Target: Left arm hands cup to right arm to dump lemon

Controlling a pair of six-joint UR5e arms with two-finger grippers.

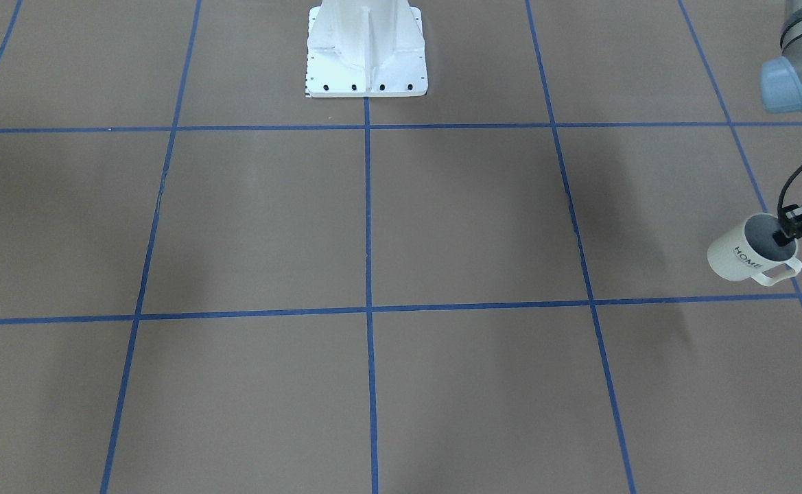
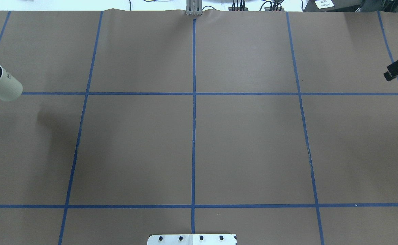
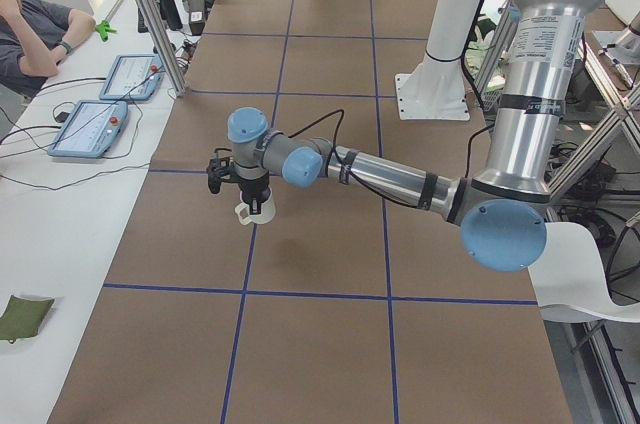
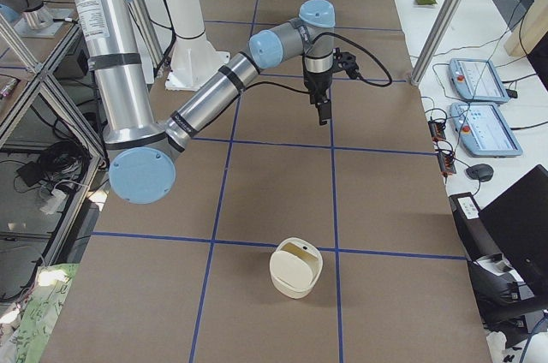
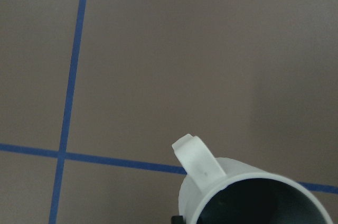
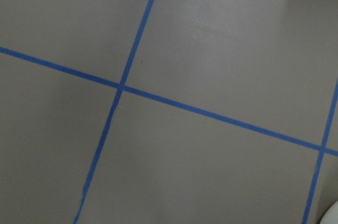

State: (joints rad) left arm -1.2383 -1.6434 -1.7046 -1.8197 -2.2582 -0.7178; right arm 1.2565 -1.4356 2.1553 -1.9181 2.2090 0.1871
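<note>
The cream-white cup (image 1: 740, 257) with "HOME" on its side hangs tilted above the table at the robot's far left. It also shows in the overhead view (image 2: 4, 86), the left side view (image 3: 257, 209) and the left wrist view (image 5: 211, 182). My left gripper (image 1: 785, 233) is shut on its rim, with one finger inside. The cup's inside looks dark and the lemon is hidden. My right gripper (image 2: 394, 69) is far off at the table's right end, holding nothing I can see. It is cut off by the view's edge, so I cannot tell its state.
A second cream container (image 4: 295, 273) stands on the table at the robot's right end, beyond the right gripper (image 4: 324, 113). The white robot base (image 1: 366, 68) sits at the middle of the robot's side. Blue tape lines grid the brown table (image 2: 246, 143).
</note>
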